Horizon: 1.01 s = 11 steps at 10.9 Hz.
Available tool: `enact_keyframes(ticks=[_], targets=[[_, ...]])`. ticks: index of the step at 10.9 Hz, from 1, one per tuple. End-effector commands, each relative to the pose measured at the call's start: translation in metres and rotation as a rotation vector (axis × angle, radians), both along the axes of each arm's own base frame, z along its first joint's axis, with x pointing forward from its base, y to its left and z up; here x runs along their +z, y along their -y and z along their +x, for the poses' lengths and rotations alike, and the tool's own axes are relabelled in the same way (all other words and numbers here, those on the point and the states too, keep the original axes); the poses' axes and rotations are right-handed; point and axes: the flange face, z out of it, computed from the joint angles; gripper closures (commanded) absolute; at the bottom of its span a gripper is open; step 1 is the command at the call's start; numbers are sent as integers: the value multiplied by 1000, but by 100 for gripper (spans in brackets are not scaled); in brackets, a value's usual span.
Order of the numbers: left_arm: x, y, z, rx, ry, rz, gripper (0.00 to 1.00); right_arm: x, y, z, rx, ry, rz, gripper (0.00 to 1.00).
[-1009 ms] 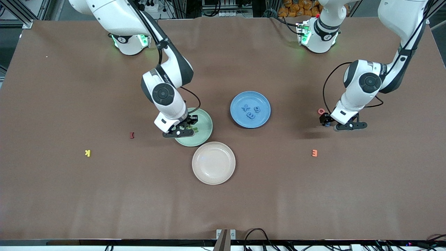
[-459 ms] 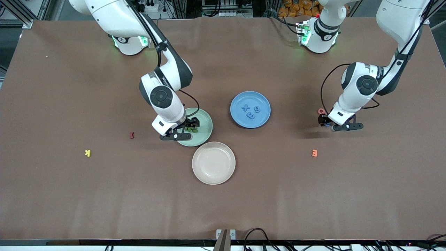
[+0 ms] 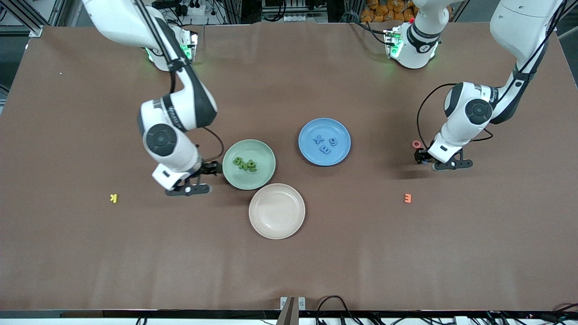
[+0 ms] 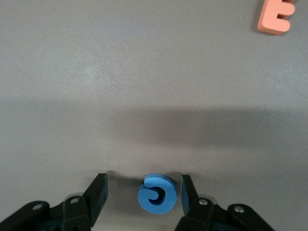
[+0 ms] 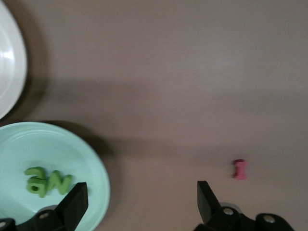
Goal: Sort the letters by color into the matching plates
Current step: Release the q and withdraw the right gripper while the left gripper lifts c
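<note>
With the left gripper (image 4: pixel 143 192) down at the table, its fingers spread around the last blue letter (image 4: pixel 157 193) beside the pink Q (image 3: pixel 416 144), it should pinch squarely before lifting toward the blue plate (image 3: pixel 311 151), while the right gripper (image 5: pixel 139 199), spread and empty beside the green plate (image 3: pixel 266 174), moves away.

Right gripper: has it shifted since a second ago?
Yes. The right gripper has left the green plate, moving toward the right arm's end of the table, open over bare tabletop.

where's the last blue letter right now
On the table between the left end effector's open fingers, the blue letter lies beside the pink Q, toward the left arm's end.
</note>
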Motion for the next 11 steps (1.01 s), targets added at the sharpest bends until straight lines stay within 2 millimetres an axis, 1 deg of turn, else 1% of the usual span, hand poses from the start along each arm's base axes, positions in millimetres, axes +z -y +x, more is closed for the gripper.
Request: enact_keyframes(ticks=[1,3,5,6,7,9,10,11], targets=[[-2,-2,-2,-28,12,2,32,26,73,24,-4,9,11,0],[-2,0,-1,-29,14,1,32,32,123,37,-14,19,9,0],[-6,0,-1,-29,8,-2,32,43,158,47,-40,40,3,0],[-9,1,-1,-30,2,-4,33,45,179,51,-61,47,-8,0],[-9,2,-1,-32,2,-4,41,47,196,53,-61,51,-25,0],[-11,3,-1,-34,-1,-6,68,48,225,55,-44,48,-31,0],[-11,5,-1,-36,0,-6,89,48,236,55,-42,46,-32,0],[-12,5,0,-34,-2,-8,100,49,250,55,-39,47,-38,0]])
